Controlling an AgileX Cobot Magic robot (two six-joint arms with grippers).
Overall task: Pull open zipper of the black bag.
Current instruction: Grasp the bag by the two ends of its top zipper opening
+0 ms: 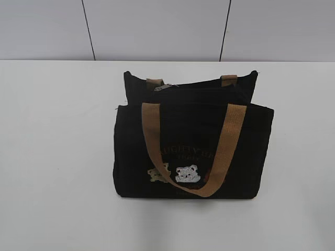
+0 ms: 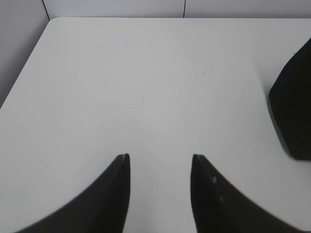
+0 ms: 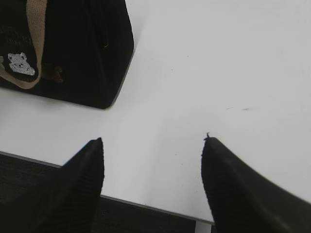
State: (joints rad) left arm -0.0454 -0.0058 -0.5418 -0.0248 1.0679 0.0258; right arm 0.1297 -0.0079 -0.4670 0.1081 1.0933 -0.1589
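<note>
While apart from black bag (image 1: pixel 193 151), left gripper (image 2: pixel 160 158), right gripper (image 3: pixel 153 141) gape empty.

The light is bright and even, and the white table (image 1: pixel 57 157) glows so much that it almost washes out around the black bag (image 1: pixel 193 151), which throws only a thin, soft shadow at its bottom edge. The bag is so dark that its folds and its tan letters are hard to make out, and the whole picture looks a bit soft and grainy. In both wrist views the dark fingers (image 2: pixel 114 194) (image 3: pixel 82 184) close to the camera are blurry, while the table beyond them looks sharper.
</note>
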